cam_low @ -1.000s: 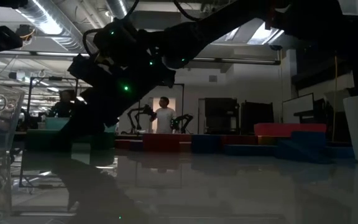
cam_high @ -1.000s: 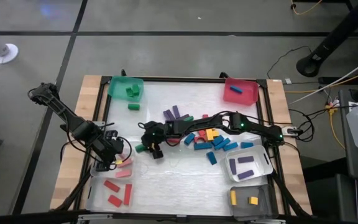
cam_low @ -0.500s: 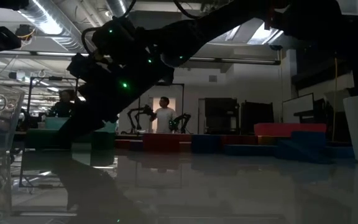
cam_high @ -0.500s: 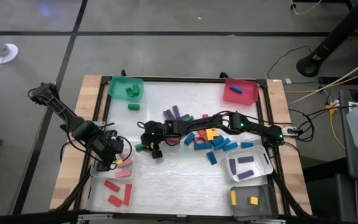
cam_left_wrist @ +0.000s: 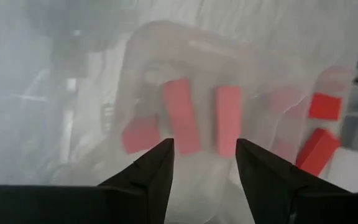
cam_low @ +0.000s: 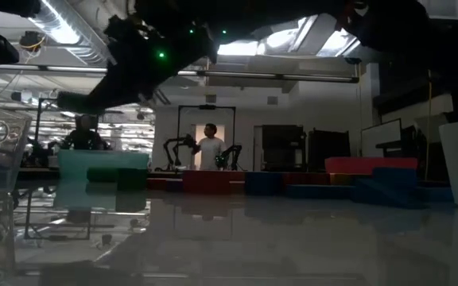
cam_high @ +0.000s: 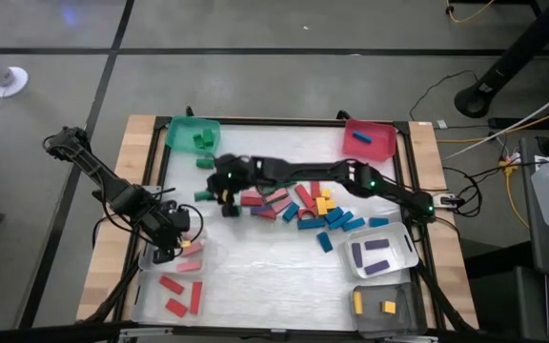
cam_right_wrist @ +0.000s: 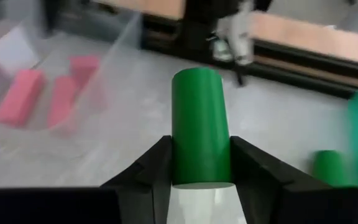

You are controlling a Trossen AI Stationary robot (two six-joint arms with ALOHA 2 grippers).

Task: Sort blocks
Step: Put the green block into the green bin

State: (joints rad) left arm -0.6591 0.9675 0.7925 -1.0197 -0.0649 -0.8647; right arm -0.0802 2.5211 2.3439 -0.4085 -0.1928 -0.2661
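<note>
My right gripper [cam_right_wrist: 201,155] is shut on a green round block [cam_right_wrist: 199,118] and hangs above the table near the green bin [cam_high: 193,133]; the high view shows gripper [cam_high: 212,192] and block [cam_high: 201,194] left of the pile. Loose blocks [cam_high: 303,205] in pink, red, blue and yellow lie at the table's middle. One green block [cam_high: 201,163] lies on the table in front of the green bin. My left gripper [cam_left_wrist: 204,155] stands open over the clear bin [cam_high: 174,286] at the near left, above pink blocks [cam_left_wrist: 229,118]. My right gripper pinches the green block's curved sides [cam_right_wrist: 182,149] between its two fingers, at the block's near end. The fingers lie along the block, which sticks out past their tips. They slant downward from the table's right. The block is lifted clear of the table.
A red bin [cam_high: 370,138] with a blue block stands at the far right. A clear bin [cam_high: 379,255] with purple blocks and a grey bin [cam_high: 381,305] with yellow ones stand at the near right. My right arm [cam_high: 351,181] stretches across the pile.
My right gripper has risen and gone toward the table's far edge and the green bin. The green block, which lay on the table by its fingers, has come up with it and hangs clear. The arm now covers the purple blocks behind the pile.
</note>
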